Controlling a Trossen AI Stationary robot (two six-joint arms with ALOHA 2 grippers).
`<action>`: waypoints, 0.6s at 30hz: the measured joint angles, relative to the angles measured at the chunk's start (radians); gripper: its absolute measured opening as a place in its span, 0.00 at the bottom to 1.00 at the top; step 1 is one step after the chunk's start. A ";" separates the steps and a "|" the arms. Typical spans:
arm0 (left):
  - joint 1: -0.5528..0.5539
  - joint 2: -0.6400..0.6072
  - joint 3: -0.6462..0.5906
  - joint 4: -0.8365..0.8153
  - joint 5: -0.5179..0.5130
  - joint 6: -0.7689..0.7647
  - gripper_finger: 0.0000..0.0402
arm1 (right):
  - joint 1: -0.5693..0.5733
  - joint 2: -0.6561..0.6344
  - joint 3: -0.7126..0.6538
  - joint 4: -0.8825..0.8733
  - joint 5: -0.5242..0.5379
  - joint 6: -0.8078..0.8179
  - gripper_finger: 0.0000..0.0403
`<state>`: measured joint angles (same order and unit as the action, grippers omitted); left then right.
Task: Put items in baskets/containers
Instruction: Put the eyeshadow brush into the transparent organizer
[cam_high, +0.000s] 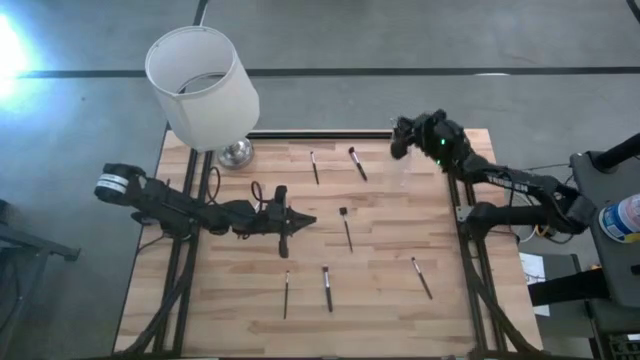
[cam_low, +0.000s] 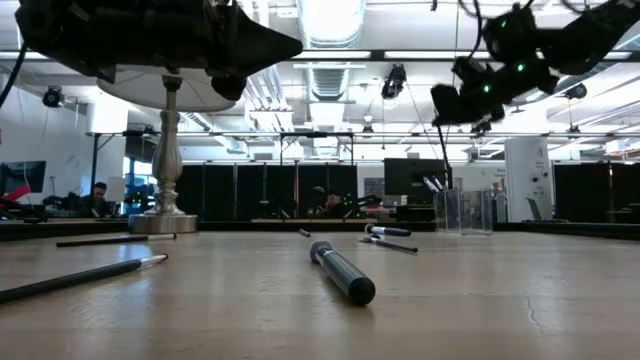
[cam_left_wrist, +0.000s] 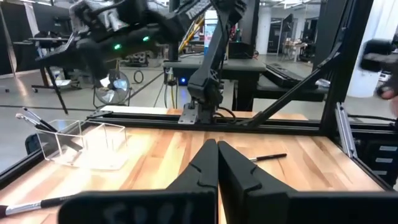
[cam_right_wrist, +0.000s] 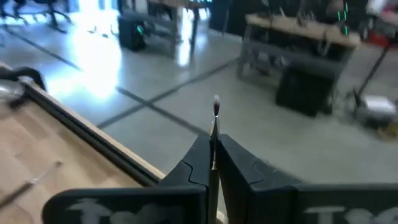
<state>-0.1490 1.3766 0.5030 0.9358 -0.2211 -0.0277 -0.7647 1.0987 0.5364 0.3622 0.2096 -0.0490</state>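
Six brushes lay loose on the table (cam_high: 250, 300)

Right gripper (cam_right_wrist: 213, 163) pinched one brush (cam_right_wrist: 215, 130); left gripper (cam_left_wrist: 217, 163) was closed, empty, mid-frame.

In the low view, the lamp's (cam_low: 165, 150) shade is partly hidden behind a dark arm, and both arms are cut off by the top edge. A long brush (cam_low: 75, 277) runs off the left edge. The clear cup (cam_low: 462, 212) is too far off to count the brushes in it. In the right wrist view, the thin brush (cam_right_wrist: 214, 134) is hidden lower down between the fingers (cam_right_wrist: 193, 168), and the room behind is blurry.
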 joint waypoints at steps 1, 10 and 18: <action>0.001 0.001 0.000 0.001 0.000 0.003 0.00 | -0.034 0.018 0.005 0.000 -0.032 0.013 0.03; 0.001 0.001 0.000 -0.002 0.000 0.005 0.00 | -0.090 0.155 0.012 0.039 -0.084 0.041 0.03; 0.001 0.002 0.000 -0.012 0.000 0.003 0.00 | -0.093 0.158 0.012 0.079 -0.074 0.020 0.03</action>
<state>-0.1482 1.3785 0.5026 0.9241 -0.2211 -0.0242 -0.8574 1.2569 0.5480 0.4414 0.1352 -0.0286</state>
